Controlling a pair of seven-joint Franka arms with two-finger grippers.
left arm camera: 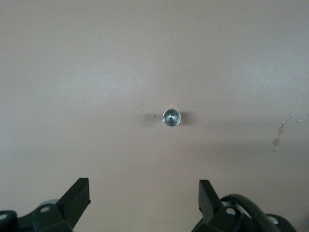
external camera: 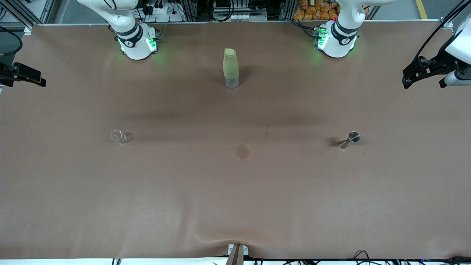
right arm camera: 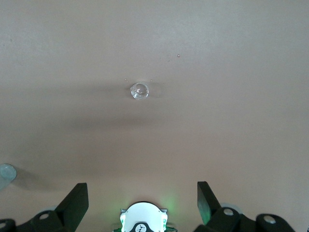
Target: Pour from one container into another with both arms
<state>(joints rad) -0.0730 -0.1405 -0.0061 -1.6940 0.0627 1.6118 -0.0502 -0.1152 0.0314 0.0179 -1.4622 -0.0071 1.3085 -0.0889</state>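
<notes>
The brown desk (external camera: 235,191) carries a tall green-sleeved bottle (external camera: 230,68) standing between the arm bases, with a small clear glass (external camera: 118,136) toward the right arm's end and a steel jigger (external camera: 349,140) toward the left arm's end. A wet spill (external camera: 242,151) lies between the two, nearer the front camera than the bottle. The left gripper (left arm camera: 145,195) hangs high over the jigger and the right gripper (right arm camera: 142,195) over the glass, each with fingers spread wide and empty.

Even, diffuse overhead light on brown table cover (external camera: 184,191). Soft shadow bands cross the cover beside tall green bottle (external camera: 230,68); short shadow beside metal jigger (external camera: 349,140). Green glow at both arm bases. Wrist views paler, slightly hazy; no glare.
</notes>
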